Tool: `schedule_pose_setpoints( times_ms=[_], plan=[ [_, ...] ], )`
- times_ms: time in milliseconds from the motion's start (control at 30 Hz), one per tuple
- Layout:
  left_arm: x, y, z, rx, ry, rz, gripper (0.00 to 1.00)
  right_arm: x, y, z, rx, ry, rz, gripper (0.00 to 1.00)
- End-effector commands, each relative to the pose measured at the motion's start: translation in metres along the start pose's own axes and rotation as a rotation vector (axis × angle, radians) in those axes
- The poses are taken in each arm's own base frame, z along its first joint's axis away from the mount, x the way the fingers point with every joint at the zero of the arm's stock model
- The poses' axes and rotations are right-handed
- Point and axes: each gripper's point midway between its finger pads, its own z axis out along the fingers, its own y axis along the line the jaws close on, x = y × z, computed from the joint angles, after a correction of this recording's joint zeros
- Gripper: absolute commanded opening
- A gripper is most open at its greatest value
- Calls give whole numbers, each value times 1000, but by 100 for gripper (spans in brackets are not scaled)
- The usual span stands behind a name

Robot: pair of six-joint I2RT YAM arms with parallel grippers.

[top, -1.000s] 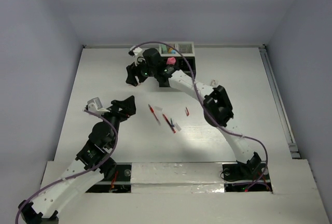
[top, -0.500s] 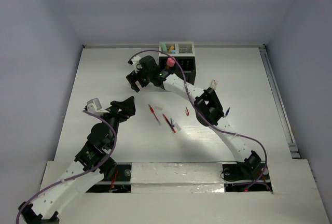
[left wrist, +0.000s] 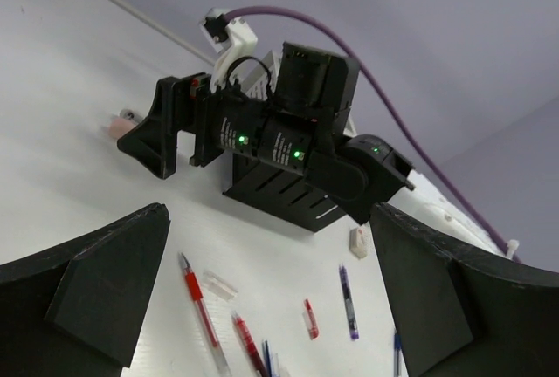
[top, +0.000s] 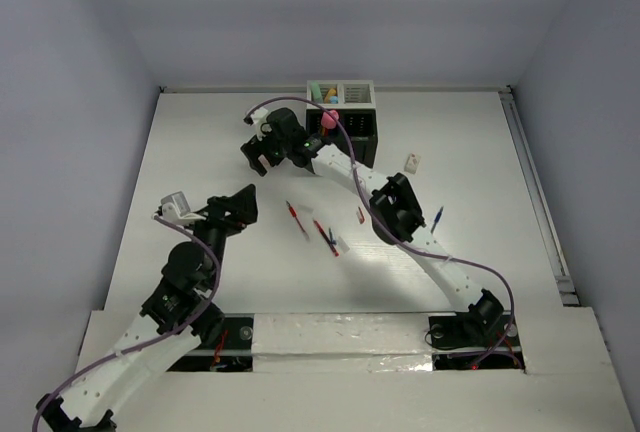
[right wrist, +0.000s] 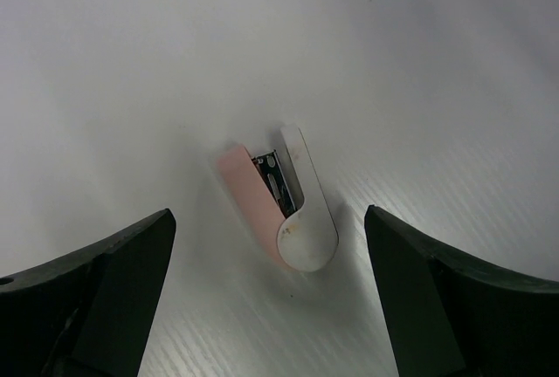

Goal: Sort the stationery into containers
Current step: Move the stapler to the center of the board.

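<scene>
The right gripper (top: 260, 152) hangs over the table (top: 470, 152) with its jaws spread wide and nothing in them. A small pink-and-white piece (right wrist: 279, 207) lies flat straight below, centred between the fingers. It has a pink body and a white swivel flap, but whether it is a mini stapler or something else cannot be told. It sits slantwise to the jaws, so the likely pick-up would go best with a slight wrist turn, letting the fingers close across its narrow width. The descent should be straight down until the tips almost meet the surface. Gripping body and flap together should stop the flap swinging loose. The black container (top: 357, 134) and the white container (top: 352, 93) joined to it stand close behind the gripper's wrist. The left gripper (top: 238, 204) is likewise wide and empty, with a red pen (left wrist: 201, 307) just ahead of it.
</scene>
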Motion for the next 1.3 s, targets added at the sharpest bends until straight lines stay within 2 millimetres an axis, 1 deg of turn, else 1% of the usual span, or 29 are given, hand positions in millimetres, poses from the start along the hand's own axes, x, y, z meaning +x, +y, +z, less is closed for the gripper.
schedule_pose_setpoints(
  times_ms=[0, 33, 67, 133, 167, 200, 367, 433, 467, 500, 533, 567, 600, 633, 667, 733, 800, 833, 867, 900, 933, 967, 1000, 1067, 1100, 1133, 1167, 1200, 1267],
  plan=[
    [-22, -10, -4, 37, -69, -36, 99, -22, 9, -2, -25, -55, -29, 93],
    [-25, -10, -6, 41, -81, -45, 99, -19, 9, -1, -27, -49, -23, 89],
    [-27, -9, -7, 42, -85, -48, 99, -20, 11, -3, -34, -45, -12, 82],
    [-31, -10, -10, 48, -96, -57, 99, -17, 12, -4, -39, -31, 2, 78],
    [-32, -10, -11, 49, -97, -60, 99, -11, 14, -3, -43, -18, 9, 73],
    [-32, -9, -11, 50, -98, -61, 99, -14, 14, -6, -41, -22, 13, 72],
    [-35, -9, -15, 60, -107, -77, 99, -3, 15, -6, -41, 16, 38, 63],
    [-36, -8, -17, 63, -111, -83, 99, -1, 14, -8, -36, 27, 41, 54],
    [-35, -8, -17, 65, -111, -84, 99, -6, 18, -8, -25, 12, 33, 51],
    [-36, -8, -17, 67, -113, -86, 99, 7, 17, -6, -18, 37, 36, 49],
    [-36, -9, -17, 67, -114, -87, 99, 6, 16, -8, -8, 30, 33, 47],
    [-35, -9, -17, 69, -111, -86, 99, -2, 19, -10, 7, 12, 27, 45],
    [-35, -9, -17, 70, -109, -85, 99, 1, 17, -9, 17, 17, 27, 46],
    [-35, -10, -16, 70, -108, -84, 99, -2, 15, -9, 29, 12, 26, 48],
    [-33, -10, -16, 70, -103, -81, 99, 2, 18, -7, 46, 23, 21, 56],
    [-34, -10, -16, 72, -105, -83, 99, -2, 14, -7, 67, 17, 21, 57],
    [-33, -10, -17, 74, -103, -84, 99, -2, 10, -7, 93, 12, 29, 56],
    [-34, -10, -17, 79, -104, -86, 99, -4, 15, -7, 92, 7, 30, 57],
    [-32, -10, -17, 79, -101, -85, 99, -5, 14, -6, 100, -5, 45, 61],
    [-33, -10, -17, 80, -102, -85, 99, -7, 14, -6, 102, -12, 49, 72],
    [-31, -9, -16, 77, -98, -83, 99, -8, 14, -5, 102, -15, 52, 76],
    [-31, -10, -17, 78, -97, -83, 99, -4, 15, -5, 101, -2, 60, 79],
    [-31, -10, -17, 77, -96, -82, 99, -13, 16, -6, 91, -19, 67, 82],
    [-31, -10, -16, 78, -96, -82, 99, -8, 23, -1, 62, -17, 110, 87],
    [-31, -11, -16, 82, -98, -85, 99, -2, 25, 1, 57, -10, 136, 90],
    [-31, -11, -16, 83, -97, -85, 99, 0, 25, 3, 60, -12, 150, 91],
    [-30, -11, -16, 82, -96, -82, 99, 8, 21, 8, 90, -6, 175, 91],
    [-30, -11, -16, 83, -94, -81, 99, 9, 20, 10, 101, -10, 192, 90],
    [-29, -12, -15, 87, -91, -81, 99, 18, 13, 18, 151, -17, 245, 85]
  ],
)
